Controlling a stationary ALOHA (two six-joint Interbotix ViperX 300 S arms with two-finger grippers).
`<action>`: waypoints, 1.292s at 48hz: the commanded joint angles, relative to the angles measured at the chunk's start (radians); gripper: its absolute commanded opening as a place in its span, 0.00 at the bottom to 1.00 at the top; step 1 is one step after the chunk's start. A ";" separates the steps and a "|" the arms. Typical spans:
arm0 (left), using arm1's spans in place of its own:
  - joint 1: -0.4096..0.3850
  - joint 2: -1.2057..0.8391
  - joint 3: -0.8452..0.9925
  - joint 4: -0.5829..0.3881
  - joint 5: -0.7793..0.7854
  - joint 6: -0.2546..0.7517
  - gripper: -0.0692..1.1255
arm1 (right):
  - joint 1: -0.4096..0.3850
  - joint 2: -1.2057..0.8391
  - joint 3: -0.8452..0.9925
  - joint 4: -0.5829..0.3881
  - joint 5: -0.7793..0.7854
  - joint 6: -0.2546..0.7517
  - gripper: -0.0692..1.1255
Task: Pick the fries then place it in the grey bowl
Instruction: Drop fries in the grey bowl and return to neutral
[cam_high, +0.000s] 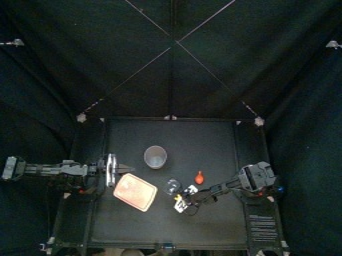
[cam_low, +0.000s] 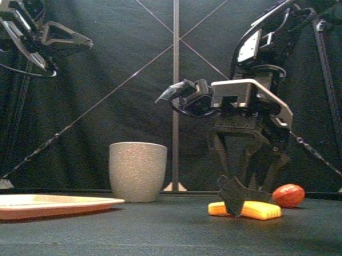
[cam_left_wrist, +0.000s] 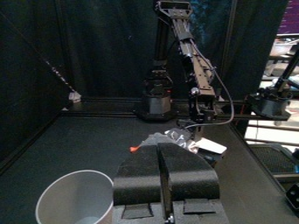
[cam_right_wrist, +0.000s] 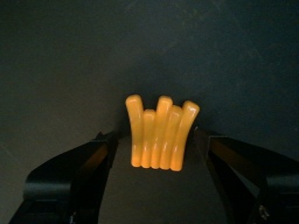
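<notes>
Black tabletop (cam_low: 134, 235) is carrying the fries (cam_low: 245, 209) flat, so the right gripper (cam_low: 249, 188) is straddling them, jaws spread wide for closing; the grey speckled cup (cam_low: 138, 170) is standing well apart, the left gripper (cam_left_wrist: 167, 179) hanging pinched together.

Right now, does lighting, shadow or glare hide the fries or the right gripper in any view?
Right wrist view: fries brightly and evenly lit between the open jaws, no glare; the jaws fade into the dark table. Front view: fries stand out, right gripper is a dark shape against the black curtain. Top view: dim, fries hard to pick out.
</notes>
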 joint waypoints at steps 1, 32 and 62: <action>0.000 0.003 -0.012 0.000 -0.011 0.000 0.04 | -0.003 -0.021 -0.014 0.003 0.000 0.003 0.89; 0.000 0.005 0.002 0.000 -0.011 -0.005 0.04 | -0.003 -0.058 -0.038 -0.028 0.026 -0.008 0.56; 0.000 0.005 0.003 0.000 -0.026 -0.003 0.04 | -0.252 -0.089 -0.268 -0.724 0.031 0.005 0.56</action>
